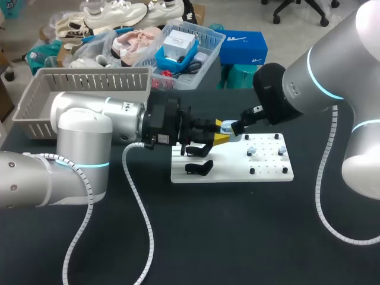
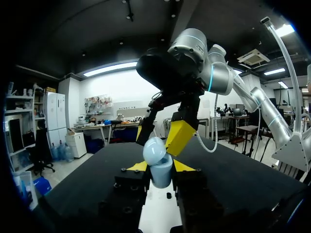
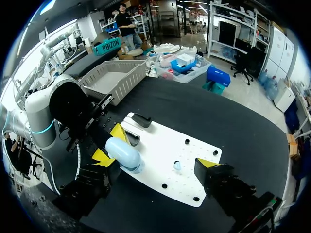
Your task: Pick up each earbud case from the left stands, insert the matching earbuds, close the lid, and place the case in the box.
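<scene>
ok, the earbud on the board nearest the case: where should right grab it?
Probably from straight above, pinching the earbud across its small rounded body. It lies low on the flat white board, apart from the black pegs, so its top and sides are free. The right gripper is open, wider than the earbud.

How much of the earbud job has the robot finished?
Nothing finished: no case shows in the box. In hand: the left tool holds the blue case, lid open, the open right tool beside it. Left: putting in the earbuds from the white board, closing the lid, boxing it.
</scene>
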